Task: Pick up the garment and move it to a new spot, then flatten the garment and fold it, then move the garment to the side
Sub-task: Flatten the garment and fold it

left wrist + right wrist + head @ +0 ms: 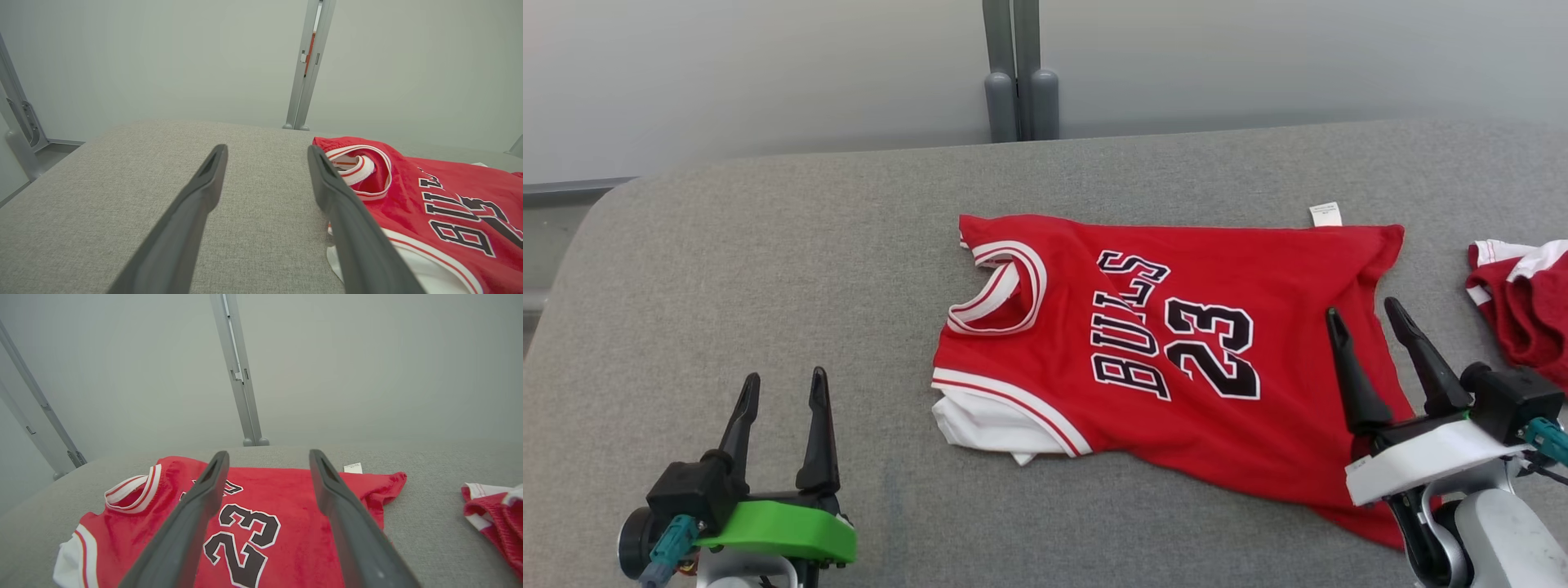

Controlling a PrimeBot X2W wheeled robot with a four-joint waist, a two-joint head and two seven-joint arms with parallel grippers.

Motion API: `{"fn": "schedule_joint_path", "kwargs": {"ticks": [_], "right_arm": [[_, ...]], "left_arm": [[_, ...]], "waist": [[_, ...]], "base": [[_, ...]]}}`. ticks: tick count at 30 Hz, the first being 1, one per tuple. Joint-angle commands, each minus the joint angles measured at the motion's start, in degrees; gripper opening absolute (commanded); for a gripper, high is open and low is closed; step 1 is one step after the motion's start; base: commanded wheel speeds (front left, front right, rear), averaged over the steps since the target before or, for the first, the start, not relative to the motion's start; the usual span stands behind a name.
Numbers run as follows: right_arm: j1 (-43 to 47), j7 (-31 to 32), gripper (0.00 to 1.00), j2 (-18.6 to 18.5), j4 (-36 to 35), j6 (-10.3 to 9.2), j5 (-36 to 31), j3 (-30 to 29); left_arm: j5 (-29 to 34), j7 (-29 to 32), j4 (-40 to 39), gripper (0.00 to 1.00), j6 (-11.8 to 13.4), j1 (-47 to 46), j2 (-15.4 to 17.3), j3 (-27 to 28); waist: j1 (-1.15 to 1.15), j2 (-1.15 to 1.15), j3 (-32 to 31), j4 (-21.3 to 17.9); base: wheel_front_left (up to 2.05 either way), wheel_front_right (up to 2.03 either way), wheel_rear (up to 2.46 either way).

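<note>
Jersey: one soft red jersey (pixel 1176 343), flat, middle of the woven grey table (pixel 768 245).
Other cloth: one crumpled red heap (pixel 1523 310), right edge.
Grippers: two, left gripper (pixel 784 377) and right gripper (pixel 1361 305), jaws apart.

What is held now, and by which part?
Nothing. The left gripper and the right gripper are open; the red sleeveless jersey lies free.

Place: looks to me like a lab test bay.
Walls: bare pale grey panels (pixel 768 73), grey metal posts (pixel 998 49).
Surface: my grey fabric-covered worktop (pixel 768 269).
</note>
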Motion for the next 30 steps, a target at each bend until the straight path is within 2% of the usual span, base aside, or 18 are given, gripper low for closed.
{"fn": "schedule_joint_path", "kwargs": {"ticks": [1, 7, 13, 24, 30], "right_arm": [[-0.7, -0.6, 1.00, 0.8, 1.4, 0.01, -1.1, -1.4], [-1.3, -1.0, 1.00, 3.3, 4.4, 0.02, -2.8, -3.0], [-2.2, -1.0, 1.00, 3.8, 4.6, 0.02, -3.1, -2.3], [-3.2, -1.0, 1.00, 3.4, 3.6, 0.02, -3.5, -2.8], [-3.9, -1.0, 1.00, 3.5, 4.2, 0.02, -3.6, -2.3]], "left_arm": [[-0.8, -0.2, 0.2, 1.00, 0.2, -0.5, 0.0, 0.0], [-0.9, -0.3, 0.5, 1.00, 0.0, 0.1, -0.1, -0.4], [-0.9, 0.2, 0.8, 1.00, -0.5, 0.0, 0.1, -1.6], [-6.5, 11.6, 5.3, 1.00, -2.5, -1.2, 1.0, -9.2], [-11.0, 14.6, 10.1, 1.00, -2.6, -3.4, 0.2, -13.1]], "waist": [[0.00, 0.00, -0.2, 0.2], [0.00, 0.00, -0.3, 0.2], [0.00, 0.00, -0.2, -0.3], [0.00, 0.00, 1.1, -2.6], [0.00, 0.00, 2.4, -4.4]], "base": [[0.00, 0.00, 0.00], [0.00, 0.00, 0.00], [0.00, 0.00, 0.00], [0.00, 0.00, 0.00], [0.00, 0.00, 0.00]]}}
